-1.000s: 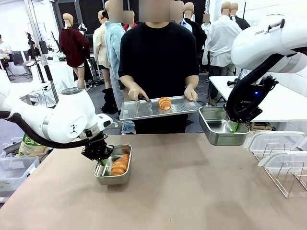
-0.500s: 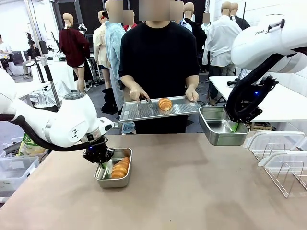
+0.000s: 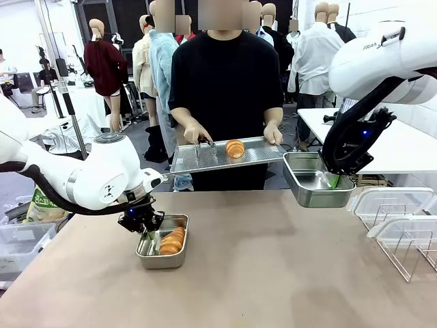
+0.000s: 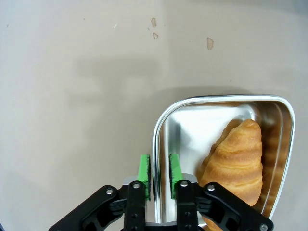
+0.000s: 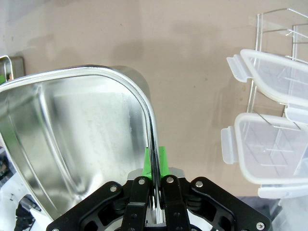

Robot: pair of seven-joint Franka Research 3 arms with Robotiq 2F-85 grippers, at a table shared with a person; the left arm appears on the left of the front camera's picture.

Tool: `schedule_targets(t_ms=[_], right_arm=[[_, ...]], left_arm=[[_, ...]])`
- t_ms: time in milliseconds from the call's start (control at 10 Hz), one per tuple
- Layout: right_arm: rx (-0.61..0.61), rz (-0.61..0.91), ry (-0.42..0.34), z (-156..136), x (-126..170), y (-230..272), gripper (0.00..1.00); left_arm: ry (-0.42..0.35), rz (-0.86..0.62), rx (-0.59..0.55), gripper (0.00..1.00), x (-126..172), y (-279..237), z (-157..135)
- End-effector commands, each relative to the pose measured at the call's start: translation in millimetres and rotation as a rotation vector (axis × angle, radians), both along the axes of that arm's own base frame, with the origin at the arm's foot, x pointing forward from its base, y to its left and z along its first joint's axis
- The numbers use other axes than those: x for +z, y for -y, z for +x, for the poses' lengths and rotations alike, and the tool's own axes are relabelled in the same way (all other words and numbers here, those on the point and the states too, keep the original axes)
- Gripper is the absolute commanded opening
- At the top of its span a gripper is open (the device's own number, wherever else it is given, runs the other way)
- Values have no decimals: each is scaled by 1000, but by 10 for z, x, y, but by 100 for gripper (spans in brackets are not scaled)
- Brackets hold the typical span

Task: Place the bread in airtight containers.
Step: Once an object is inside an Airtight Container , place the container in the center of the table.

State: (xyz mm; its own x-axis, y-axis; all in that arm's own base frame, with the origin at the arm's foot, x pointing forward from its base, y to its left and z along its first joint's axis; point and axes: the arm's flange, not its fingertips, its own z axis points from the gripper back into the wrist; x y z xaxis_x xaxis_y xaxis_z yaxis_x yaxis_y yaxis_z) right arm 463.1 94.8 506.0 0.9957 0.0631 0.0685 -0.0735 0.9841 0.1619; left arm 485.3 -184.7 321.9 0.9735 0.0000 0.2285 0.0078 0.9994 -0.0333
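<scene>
Lids (image 3: 392,203) stand beside held tin (image 3: 317,196); tray (image 3: 194,159) bears croissant (image 3: 235,148).

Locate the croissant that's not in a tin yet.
Front view, far centre: the croissant lies on the perforated tray that the person holds, just right of the tongs.

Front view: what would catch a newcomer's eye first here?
The right gripper holds an empty steel tin aloft by its wall at the right. At the left, the left gripper straddles the rim of a second tin on the table, with one croissant inside. Across the table, a person holds a tray bearing another croissant.
</scene>
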Motion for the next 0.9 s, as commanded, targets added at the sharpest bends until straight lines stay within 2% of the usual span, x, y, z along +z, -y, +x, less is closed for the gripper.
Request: schedule_targets(t_ms=[0,100,600,800], right_arm=[[-3,0,5,-25,6,9,0],[-3,0,5,-25,6,9,0],[-3,0,5,-25,6,9,0],[-3,0,5,-25,6,9,0]], left_arm=[[13,30,42,78,-20,63,33],[20,30,49,98,-2,59,41],[35,38,53,100,41,41,27],[19,23,57,100,57,55,14]])
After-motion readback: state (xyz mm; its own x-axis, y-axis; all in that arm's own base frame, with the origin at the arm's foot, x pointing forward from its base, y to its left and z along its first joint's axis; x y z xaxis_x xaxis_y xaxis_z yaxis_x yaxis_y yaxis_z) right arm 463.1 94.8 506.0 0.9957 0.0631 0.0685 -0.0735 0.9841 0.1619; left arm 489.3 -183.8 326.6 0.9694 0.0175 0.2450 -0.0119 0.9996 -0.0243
